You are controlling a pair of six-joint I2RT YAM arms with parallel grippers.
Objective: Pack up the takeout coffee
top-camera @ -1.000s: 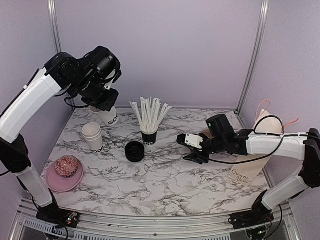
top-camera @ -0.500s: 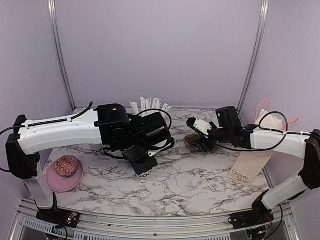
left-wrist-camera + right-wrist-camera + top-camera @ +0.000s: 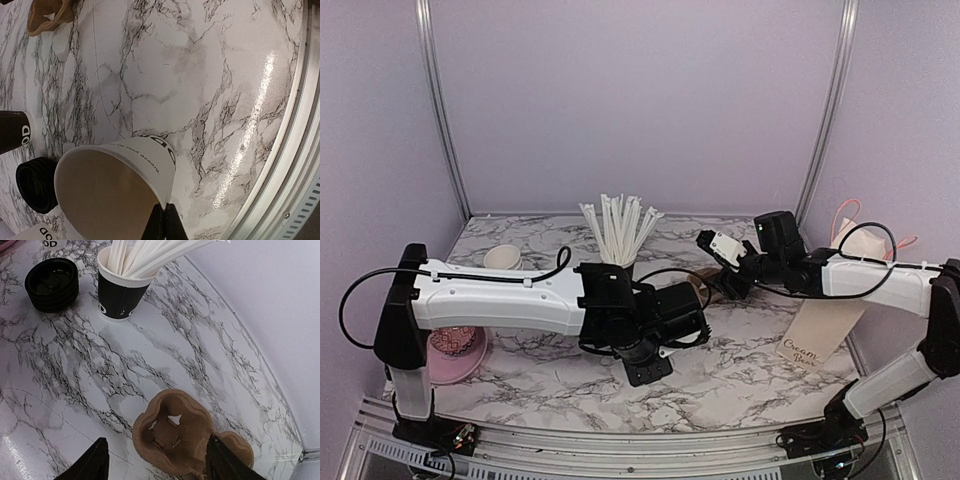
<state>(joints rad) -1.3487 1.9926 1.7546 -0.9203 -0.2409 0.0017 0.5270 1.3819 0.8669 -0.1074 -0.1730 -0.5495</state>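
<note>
No lidded coffee cup is in view. My left gripper (image 3: 163, 214) is shut on the rim of a lidless white cup (image 3: 125, 170) with black lettering and holds it tilted over the marble near the front edge. In the top view the left gripper (image 3: 647, 366) is at the front middle and the cup is hidden under it. My right gripper (image 3: 160, 465) is open, its fingers (image 3: 92, 462) on either side of a brown cup carrier (image 3: 172, 432); the right finger overlaps the carrier's edge. In the top view the right gripper (image 3: 718, 278) is at the back right, above the carrier (image 3: 703, 290).
A black cup of white straws (image 3: 120, 290) and a stack of black lids (image 3: 52, 282) stand left of the carrier. A lidless white cup (image 3: 502, 257) is at the back left. A pink plate (image 3: 470, 352) with a red patterned bowl is at the front left, and a paper bag (image 3: 825, 335) at the right.
My left arm has swung from the back left to the front middle with the white cup. My right gripper has moved back over the carrier.
</note>
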